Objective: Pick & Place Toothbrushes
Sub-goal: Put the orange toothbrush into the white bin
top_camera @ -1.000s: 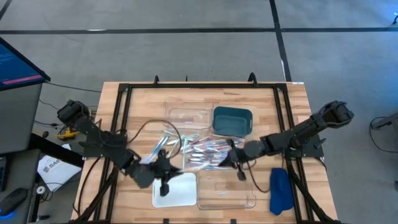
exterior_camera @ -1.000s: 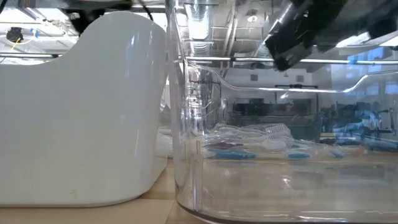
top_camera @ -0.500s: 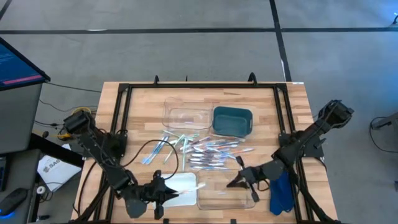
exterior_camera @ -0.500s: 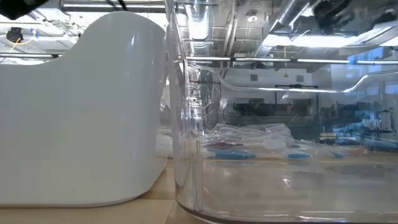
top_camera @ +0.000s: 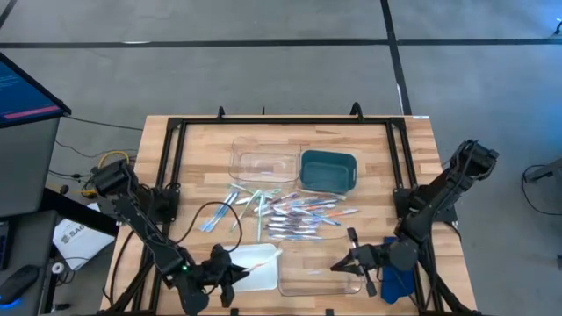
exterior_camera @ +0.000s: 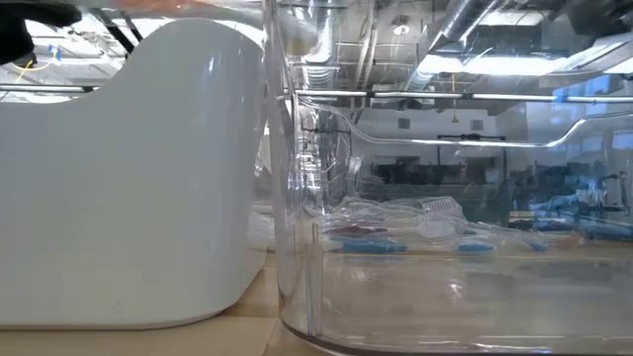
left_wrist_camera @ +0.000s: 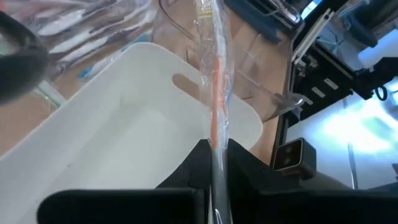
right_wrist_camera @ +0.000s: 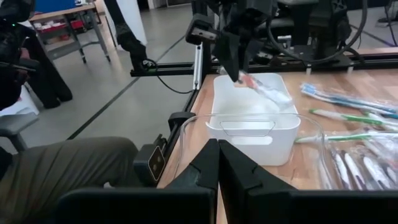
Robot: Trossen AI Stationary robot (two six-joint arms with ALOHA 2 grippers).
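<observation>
left gripper (top_camera: 235,274) pinches an orange wrapped toothbrush (left_wrist_camera: 216,93) above the white tray (left_wrist_camera: 124,137), its wrapper plain only in the wrist view. right gripper (top_camera: 344,263), fingers pressed together, holds nothing over the clear tray (top_camera: 320,276); toothbrush pile (top_camera: 294,213) lies beyond. no legible writing.

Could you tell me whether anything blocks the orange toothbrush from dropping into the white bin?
Nothing visible does: the left end effector holds the wrapped orange toothbrush directly over the open white bin.

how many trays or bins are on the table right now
4: a clear tray and a teal bin at the far side, a white bin and another clear tray at the near edge. None seem hidden.
</observation>
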